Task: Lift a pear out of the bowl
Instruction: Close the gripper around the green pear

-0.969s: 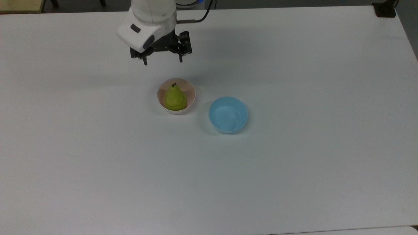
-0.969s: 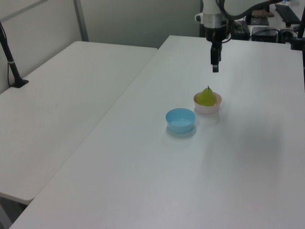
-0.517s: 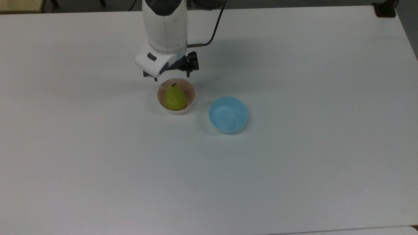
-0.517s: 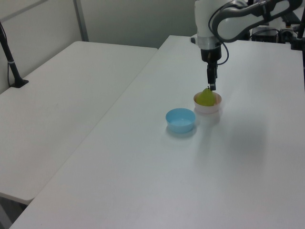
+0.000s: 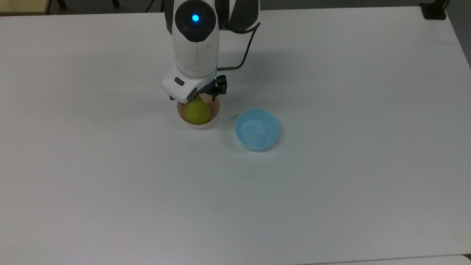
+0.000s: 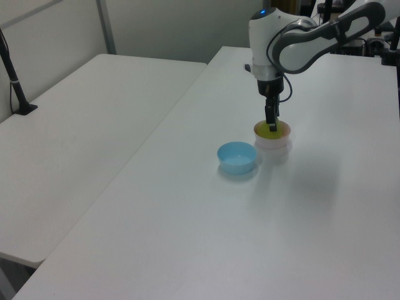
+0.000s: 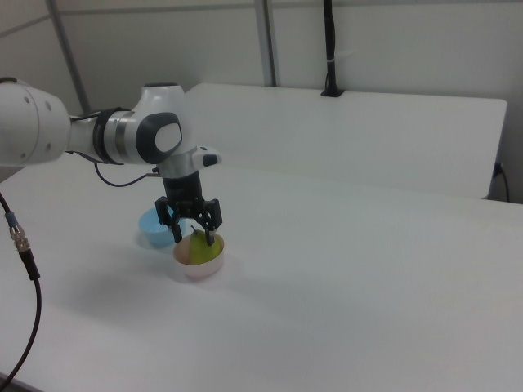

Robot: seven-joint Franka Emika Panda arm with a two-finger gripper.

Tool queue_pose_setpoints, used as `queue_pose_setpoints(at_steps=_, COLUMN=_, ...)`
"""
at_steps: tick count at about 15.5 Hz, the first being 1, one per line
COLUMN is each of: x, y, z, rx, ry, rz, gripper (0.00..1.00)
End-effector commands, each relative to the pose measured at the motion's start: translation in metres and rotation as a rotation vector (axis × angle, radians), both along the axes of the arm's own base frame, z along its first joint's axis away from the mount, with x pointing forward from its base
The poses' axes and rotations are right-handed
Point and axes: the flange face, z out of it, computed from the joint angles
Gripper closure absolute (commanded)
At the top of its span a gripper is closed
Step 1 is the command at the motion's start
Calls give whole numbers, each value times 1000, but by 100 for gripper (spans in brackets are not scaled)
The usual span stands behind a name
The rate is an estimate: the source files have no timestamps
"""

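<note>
1. You are at the descent over the pear (image 5: pixel 197 112), which stands upright in the pink bowl (image 5: pixel 215 115) on the table (image 5: pixel 331 184). Judging by the right view, the gripper (image 7: pixel 194 237) is spread wide and holds nothing; one finger sits at each side of the pear's narrow top.

2. Go lower before you close. The neck is thin and tapering, so a pinch there would likely slip upward. Aim for the wider body, but watch the bowl's rim: the fingers (image 7: pixel 211 238) are already near it.

3. Keep the gripper centred. In the left view the gripper (image 6: pixel 270 127) hangs directly above the fruit, with the pear (image 6: pixel 272 130) partly hidden behind it. I cannot tell whether either finger already touches the skin.

4. Close slowly and evenly. A one-sided push would tip the pear against the bowl wall, or shove the light bowl along the table.

5. Lift straight up. The blue bowl (image 5: pixel 257 129) stands just beside the pink one, on the top view's right, so avoid drifting that way.
</note>
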Motion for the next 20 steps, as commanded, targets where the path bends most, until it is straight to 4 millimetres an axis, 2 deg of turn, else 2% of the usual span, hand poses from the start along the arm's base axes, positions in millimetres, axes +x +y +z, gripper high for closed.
queue_pose_setpoints(at_steps=1, x=2, y=5, z=-13, rx=-18, ry=-22, rz=-3, gripper=16)
queue_pose_setpoints(at_steps=3, x=2, y=5, z=-17, rx=-22, ry=-16, rz=-1, gripper=20)
queue_pose_setpoints(at_steps=5, x=3, y=4, z=-19, rx=-31, ry=-17, rz=6, gripper=29)
queue_pose_setpoints(at_steps=9, x=3, y=4, z=-18, rx=-31, ry=-25, rz=7, gripper=62)
queue_pose_setpoints(at_steps=10, x=3, y=5, z=-17, rx=-31, ry=-20, rz=8, gripper=67)
queue_pose_setpoints(at_steps=12, x=0, y=5, z=-8, rx=-34, ry=-14, rz=7, gripper=70)
queue_pose_setpoints(at_steps=15, x=-8, y=6, z=18, rx=-40, ry=2, rz=4, gripper=70)
queue_pose_setpoints(at_steps=17, x=-9, y=15, z=34, rx=-41, ry=4, rz=11, gripper=70)
queue_pose_setpoints(at_steps=20, x=-8, y=11, z=54, rx=-46, ry=11, rz=0, gripper=70)
